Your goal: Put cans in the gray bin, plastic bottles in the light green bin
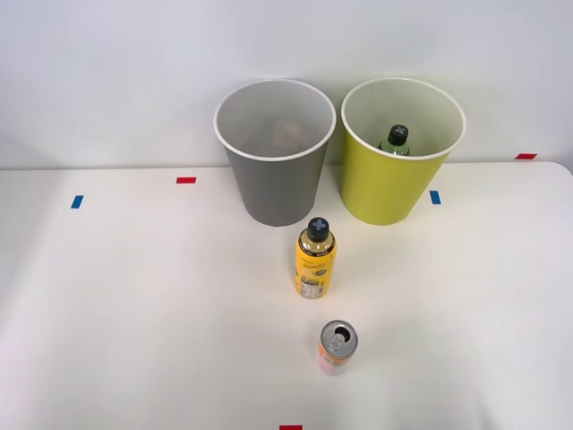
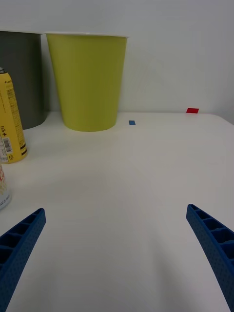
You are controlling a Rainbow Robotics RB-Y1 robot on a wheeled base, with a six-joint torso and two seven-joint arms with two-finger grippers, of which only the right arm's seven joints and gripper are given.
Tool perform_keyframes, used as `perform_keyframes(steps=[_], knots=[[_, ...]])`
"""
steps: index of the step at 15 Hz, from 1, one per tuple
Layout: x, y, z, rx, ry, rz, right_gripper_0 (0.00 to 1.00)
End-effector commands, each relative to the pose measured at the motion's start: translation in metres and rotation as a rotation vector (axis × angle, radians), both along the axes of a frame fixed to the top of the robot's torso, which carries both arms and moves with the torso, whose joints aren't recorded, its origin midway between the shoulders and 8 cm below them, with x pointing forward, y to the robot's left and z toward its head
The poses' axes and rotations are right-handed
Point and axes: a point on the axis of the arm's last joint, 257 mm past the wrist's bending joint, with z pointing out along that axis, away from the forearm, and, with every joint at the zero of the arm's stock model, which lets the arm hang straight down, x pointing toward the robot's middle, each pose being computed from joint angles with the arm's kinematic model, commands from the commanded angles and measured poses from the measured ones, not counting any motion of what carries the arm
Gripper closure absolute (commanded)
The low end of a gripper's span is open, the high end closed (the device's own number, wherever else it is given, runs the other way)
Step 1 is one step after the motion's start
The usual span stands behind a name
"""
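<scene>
You have the gray bin standing upright at the far side of the white table, and everything else can be placed from it. Just beside it, on its right as the robot faces, stands the light green bin, the 2 rims close together but not touching as far as you can see. Inside the light green bin you can see the black cap and green shoulder of 1 plastic bottle, upright against the pale inner wall. Something pale and pinkish lies at the bottom of the gray bin, too faint for you to tell what it is. In front of the gray bin, a little toward the light green one, a yellow bottle with a black cap stands upright on the table. Nearer the robot than that, and well apart from the gray bin, stands 1 can with a silver top and an orange-pink body, upright. Your right gripper is released, its 2 blue ribbed fingers spread wide at the corners of the wrist view, holding nothing, with the yellow bottle and the light green bin ahead of it.
</scene>
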Motion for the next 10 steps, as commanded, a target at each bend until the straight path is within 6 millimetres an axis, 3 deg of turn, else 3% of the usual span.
perform_keyframes(steps=[1,10], knots=[[0.0,0.0,0.0,0.0,0.0,0.0,0.0],[0.0,0.0,0.0,0.0,0.0,0.0,0.0]])
